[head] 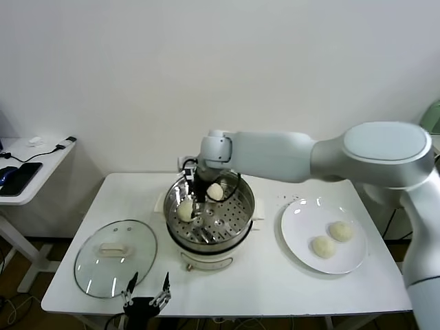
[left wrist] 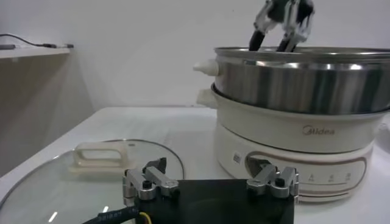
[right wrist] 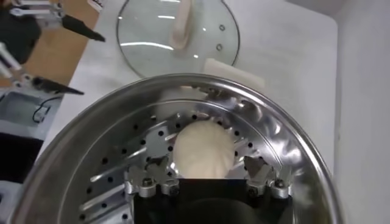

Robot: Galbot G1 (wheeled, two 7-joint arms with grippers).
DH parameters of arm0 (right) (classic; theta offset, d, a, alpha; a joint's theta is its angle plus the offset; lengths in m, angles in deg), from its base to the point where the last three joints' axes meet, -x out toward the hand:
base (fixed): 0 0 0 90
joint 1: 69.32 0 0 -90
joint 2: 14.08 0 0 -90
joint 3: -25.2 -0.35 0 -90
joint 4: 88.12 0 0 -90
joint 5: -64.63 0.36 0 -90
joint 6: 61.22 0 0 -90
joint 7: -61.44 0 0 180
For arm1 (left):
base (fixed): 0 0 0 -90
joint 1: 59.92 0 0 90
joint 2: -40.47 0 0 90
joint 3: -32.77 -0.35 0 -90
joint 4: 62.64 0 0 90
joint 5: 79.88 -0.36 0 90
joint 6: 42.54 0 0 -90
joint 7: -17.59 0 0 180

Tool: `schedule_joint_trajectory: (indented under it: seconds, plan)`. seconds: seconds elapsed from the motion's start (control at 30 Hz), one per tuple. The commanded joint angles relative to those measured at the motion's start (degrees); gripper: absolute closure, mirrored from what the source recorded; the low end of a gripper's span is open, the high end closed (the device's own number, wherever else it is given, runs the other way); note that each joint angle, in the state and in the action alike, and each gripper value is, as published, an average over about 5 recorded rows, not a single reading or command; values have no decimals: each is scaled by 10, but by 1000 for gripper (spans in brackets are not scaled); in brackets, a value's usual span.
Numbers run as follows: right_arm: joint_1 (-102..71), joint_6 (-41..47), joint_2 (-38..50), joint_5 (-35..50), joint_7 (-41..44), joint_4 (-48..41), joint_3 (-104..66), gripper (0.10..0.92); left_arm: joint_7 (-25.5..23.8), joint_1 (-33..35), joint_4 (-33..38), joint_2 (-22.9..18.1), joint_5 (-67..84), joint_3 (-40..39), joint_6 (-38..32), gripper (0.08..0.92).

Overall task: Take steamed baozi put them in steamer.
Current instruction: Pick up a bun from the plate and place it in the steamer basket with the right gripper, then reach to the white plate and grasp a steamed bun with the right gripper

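Right wrist view puts 1 baozi on the perforated tray of the steamer, directly between our right gripper's spread fingers, not clamped; we judge the next move is straight up and out. In the head view, 2 baozi wait on the white plate beside the steamer, nearer this arm, while our left gripper hangs open at the table's near edge by the glass lid.

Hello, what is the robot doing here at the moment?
The right gripper is down inside the steamer, open over a baozi on the perforated tray. A second bun already lies in the steamer, and two more wait on the white plate. The left gripper sits idle and open at the table's near edge, beside the glass lid.
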Motion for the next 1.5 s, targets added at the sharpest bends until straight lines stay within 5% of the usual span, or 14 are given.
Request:
schedule_joint_trajectory:
  seconds: [0.03,0.37,0.57,1.5]
  plan:
    - [120,-67,116,4,89,53,18,202,-1,-1,3,1,1,0,2,177]
    - [212,-99,397,-117,132,187,164,202,-2,-14,7,6,11,11,7,177]
    - [154,-103,482,-193,123,197,185,203,-3,-18,8,5,16,19,9,177]
    - [-252,-45,461,-329,34,75,-104,203,-4,-6,4,3,18,35,8,177]
